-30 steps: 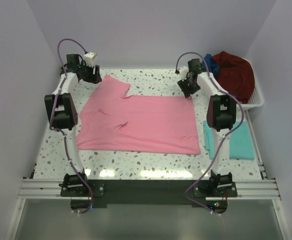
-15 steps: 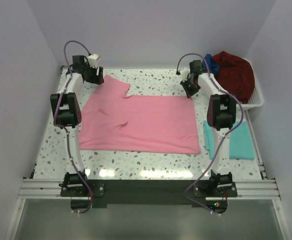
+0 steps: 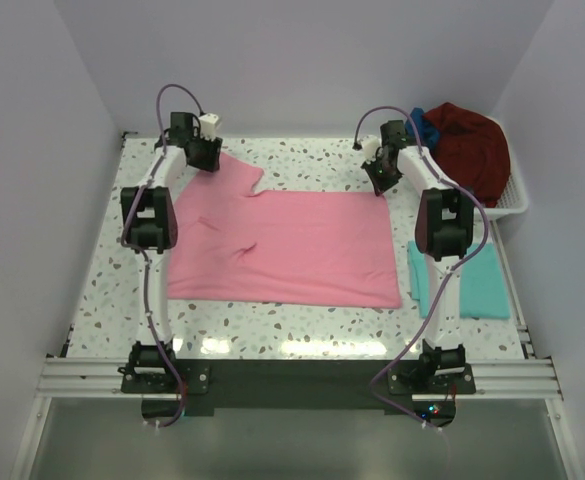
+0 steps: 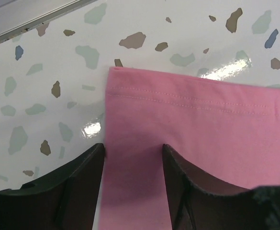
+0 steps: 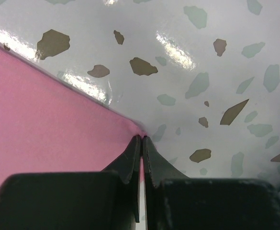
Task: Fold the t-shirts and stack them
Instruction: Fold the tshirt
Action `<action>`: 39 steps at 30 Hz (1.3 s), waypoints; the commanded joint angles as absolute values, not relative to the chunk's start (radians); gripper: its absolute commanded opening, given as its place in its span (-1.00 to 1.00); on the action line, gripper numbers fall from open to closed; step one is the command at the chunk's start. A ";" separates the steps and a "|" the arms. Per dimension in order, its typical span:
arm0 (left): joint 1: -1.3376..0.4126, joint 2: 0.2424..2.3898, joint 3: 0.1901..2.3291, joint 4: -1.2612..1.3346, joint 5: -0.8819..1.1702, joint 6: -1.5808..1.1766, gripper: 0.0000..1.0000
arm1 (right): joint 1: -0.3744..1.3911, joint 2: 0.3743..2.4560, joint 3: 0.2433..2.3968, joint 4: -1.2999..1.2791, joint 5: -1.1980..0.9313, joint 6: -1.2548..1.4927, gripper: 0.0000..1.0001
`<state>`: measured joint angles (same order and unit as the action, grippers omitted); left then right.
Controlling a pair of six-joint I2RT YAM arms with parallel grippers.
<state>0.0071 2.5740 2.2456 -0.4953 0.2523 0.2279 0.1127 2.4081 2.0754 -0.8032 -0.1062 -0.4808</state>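
On the speckled table [image 3: 302, 335], the pink t-shirt [image 3: 282, 245] lies spread flat in the middle, with bare tabletop along its near edge and beyond its far edge. The left gripper [image 4: 132, 152] stands with jaws apart over the far left sleeve; cloth lies between the fingers and the stitched hem just beyond them. The right gripper [image 5: 142, 140] is pinched tight on the shirt's far right corner, with open table past it. A folded teal t-shirt [image 3: 482, 285] lies at the right edge. In the far right corner a white basket [image 3: 517, 205] holds a dark red garment [image 3: 472, 145] and a blue garment [image 3: 419, 125].
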 commanded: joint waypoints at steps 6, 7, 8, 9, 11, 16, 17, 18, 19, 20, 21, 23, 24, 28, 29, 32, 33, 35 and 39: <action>0.012 2.596 2.272 -0.539 0.256 0.218 -0.36 | 0.103 2.436 2.066 -0.850 -0.121 -0.500 -1.00; 0.015 2.588 2.263 -0.516 0.262 0.218 -0.44 | 0.103 2.433 2.066 -0.848 -0.127 -0.502 -1.00; 0.017 2.568 2.257 -0.505 0.268 0.218 -0.49 | 0.103 2.425 2.066 -0.850 -0.138 -0.502 -1.00; 0.020 2.557 2.250 -0.494 0.276 0.216 -0.60 | 0.103 2.421 2.071 -0.851 -0.143 -0.502 -1.00; 0.023 2.525 2.247 -0.471 0.291 0.227 -0.74 | 0.103 2.401 2.077 -0.853 -0.152 -0.506 -1.00; 0.041 2.394 2.195 -0.434 0.362 0.261 -1.00 | 0.097 2.317 2.071 -0.862 -0.170 -0.523 -1.00; 0.049 2.367 2.174 -0.430 0.382 0.267 -1.00 | 0.097 2.301 2.066 -0.865 -0.178 -0.532 -1.00; 0.052 2.340 2.124 -0.422 0.399 0.288 -1.00 | 0.094 2.287 2.050 -0.868 -0.184 -0.535 -1.00; 0.054 2.314 2.096 -0.411 0.428 0.301 -1.00 | 0.094 2.273 2.042 -0.870 -0.187 -0.538 -1.00; 0.057 2.259 2.067 -0.407 0.442 0.316 -1.00 | 0.092 2.245 2.033 -0.871 -0.193 -0.548 -1.00; 0.057 2.232 2.004 -0.399 0.448 0.342 -1.00 | 0.091 2.232 2.013 -0.876 -0.199 -0.551 -1.00; 0.058 2.159 1.945 -0.384 0.459 0.368 -1.00 | 0.089 2.191 1.991 -0.876 -0.210 -0.560 -1.00; 0.060 2.139 1.892 -0.380 0.462 0.388 -1.00 | 0.089 2.177 1.971 -0.879 -0.212 -0.563 -1.00; 0.069 2.024 1.784 -0.388 0.485 0.417 -1.00 | 0.087 2.122 1.925 -0.891 -0.221 -0.578 -1.00; 0.077 2.005 1.764 -0.391 0.488 0.422 -1.00 | 0.084 2.108 1.915 -0.891 -0.227 -0.581 -1.00; 0.092 1.935 1.688 -0.408 0.502 0.442 -1.00 | 0.083 2.051 1.862 -0.897 -0.230 -0.601 -1.00; 0.097 1.915 1.649 -0.416 0.502 0.452 -1.00 | 0.083 2.037 1.833 -0.894 -0.229 -0.606 -1.00; 0.106 1.853 1.603 -0.422 0.508 0.459 -1.00 | 0.081 1.997 1.807 -0.891 -0.227 -0.621 -1.00; 0.107 1.749 1.456 -0.428 0.494 0.488 -1.00 | 0.080 1.939 1.730 -0.890 -0.235 -0.646 -1.00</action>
